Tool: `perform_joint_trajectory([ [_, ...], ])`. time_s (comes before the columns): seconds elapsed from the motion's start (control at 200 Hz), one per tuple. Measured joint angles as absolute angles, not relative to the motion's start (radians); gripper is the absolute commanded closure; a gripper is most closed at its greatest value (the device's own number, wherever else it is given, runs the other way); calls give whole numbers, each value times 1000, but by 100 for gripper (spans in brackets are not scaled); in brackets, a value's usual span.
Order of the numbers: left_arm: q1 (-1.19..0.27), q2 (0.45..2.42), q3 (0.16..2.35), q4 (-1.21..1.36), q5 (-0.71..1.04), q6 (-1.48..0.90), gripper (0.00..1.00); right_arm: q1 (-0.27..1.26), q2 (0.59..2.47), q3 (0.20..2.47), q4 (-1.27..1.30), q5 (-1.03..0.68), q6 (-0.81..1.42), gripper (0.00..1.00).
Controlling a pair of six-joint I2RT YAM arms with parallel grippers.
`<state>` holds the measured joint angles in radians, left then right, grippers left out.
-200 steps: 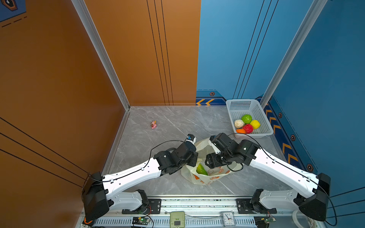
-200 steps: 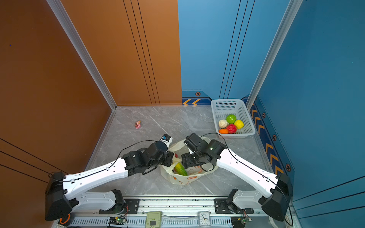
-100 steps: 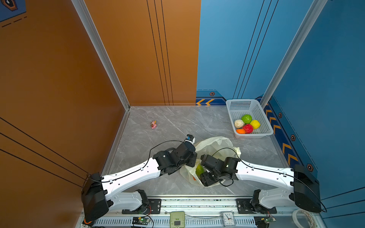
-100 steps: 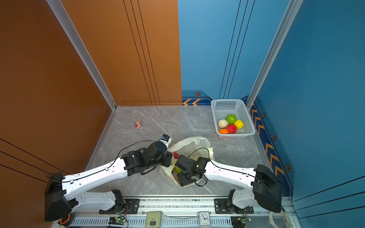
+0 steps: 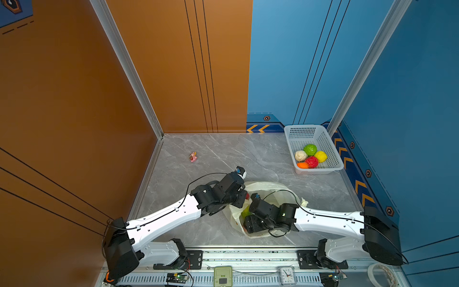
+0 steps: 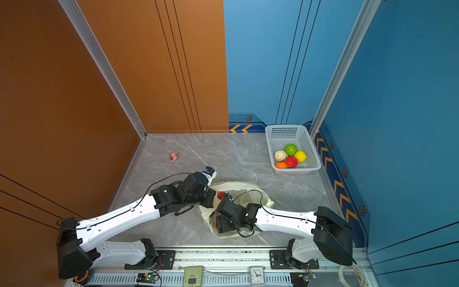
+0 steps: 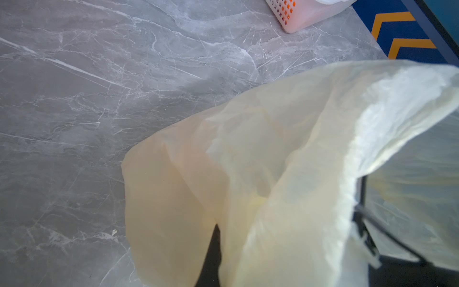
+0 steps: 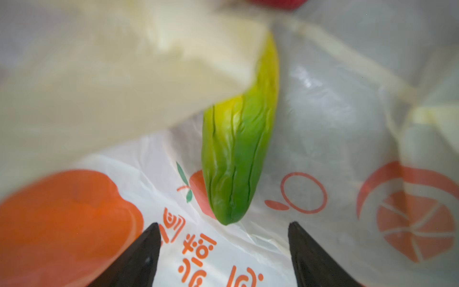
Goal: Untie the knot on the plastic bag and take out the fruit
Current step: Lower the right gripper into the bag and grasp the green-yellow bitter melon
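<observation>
The pale-yellow plastic bag point(image 5: 273, 188) point(image 6: 238, 187) lies at the table's front middle with its mouth standing open; the knot is out of view. My left gripper point(image 5: 242, 198) point(image 7: 217, 228) is shut on the plastic bag point(image 7: 273, 149) at its rim and holds that side up. My right gripper point(image 5: 248, 223) point(image 8: 224, 223) is inside the bag, open, with nothing between its fingers. Just ahead of its tips lies a green-yellow fruit point(image 8: 238, 154), and an orange fruit point(image 8: 62, 218) printed on the bag shows beside one finger. A red fruit point(image 5: 246, 196) shows near the left gripper.
A white perforated basket point(image 5: 330, 149) point(image 6: 310, 149) stands at the back right against the blue wall, holding several fruit pieces. A tiny pink figurine point(image 5: 193, 157) lies on the grey marble top at the back left. Walls close in on the left, back and right.
My right arm has dropped lower and pushed its gripper into the bag from the front, jaws spreading wider. The bag's mouth has opened up. The left gripper kept its hold.
</observation>
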<state>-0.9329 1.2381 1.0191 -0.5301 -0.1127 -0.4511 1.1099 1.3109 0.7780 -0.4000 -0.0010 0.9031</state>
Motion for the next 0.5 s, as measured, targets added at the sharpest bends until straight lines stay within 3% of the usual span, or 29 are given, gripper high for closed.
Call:
perform_joint_trajectory([
  [0.22,-933,1238,1014,-553,-81,-415,100,985,1229,759,-366,47,978,17],
  [0.501,-933,1242,1002,-549,-70,-403,100,983,1368,760,-293,46,993,18],
])
